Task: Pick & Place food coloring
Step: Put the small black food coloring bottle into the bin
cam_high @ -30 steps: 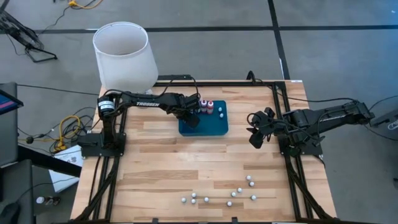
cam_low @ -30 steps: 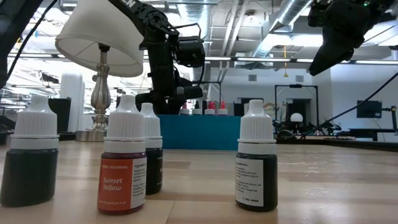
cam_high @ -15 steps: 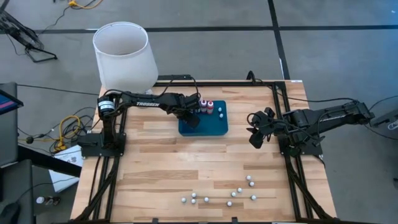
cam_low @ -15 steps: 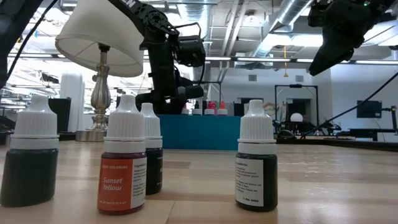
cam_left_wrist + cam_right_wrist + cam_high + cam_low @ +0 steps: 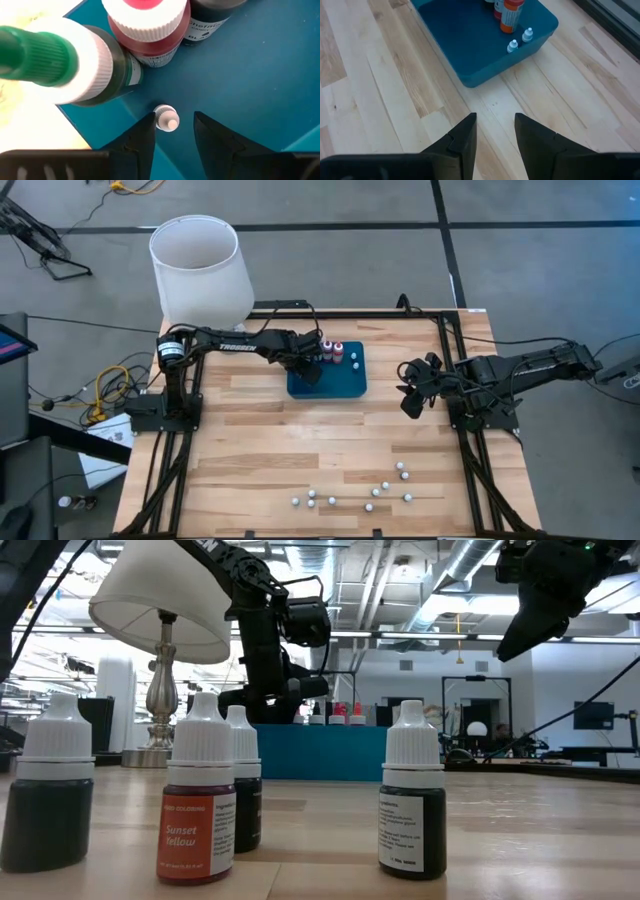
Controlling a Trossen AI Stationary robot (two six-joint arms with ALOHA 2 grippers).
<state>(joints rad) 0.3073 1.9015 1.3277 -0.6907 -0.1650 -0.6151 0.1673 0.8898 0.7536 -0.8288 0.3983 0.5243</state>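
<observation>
A dark teal tray [image 5: 342, 382] sits at the table's far middle. On it stand bigger bottles, one green-capped [image 5: 75, 65] and one red [image 5: 150, 30], beside two tiny white-capped ones [image 5: 520, 41]. My left gripper [image 5: 308, 370] is over the tray's left part, pointing down and open. Its fingers stand on either side of a tiny white-capped food coloring bottle [image 5: 166, 120] that stands upright on the tray floor. My right gripper [image 5: 408, 395] hovers open over bare wood to the tray's right [image 5: 495, 122]. Several more small bottles [image 5: 370, 492] stand near the table's near edge. My left gripper comes from above with one finger [image 5: 145, 135] close beside the tiny bottle's white cap [image 5: 162, 114]. I cannot tell whether it touches. The other finger stands apart from it.
A white-shaded lamp [image 5: 200, 265] stands at the table's far left corner, behind the left arm. In the low view, the near-edge bottles loom large, one orange-labelled [image 5: 198, 810] and one dark [image 5: 413, 810]. Bare wood lies between the tray and these bottles.
</observation>
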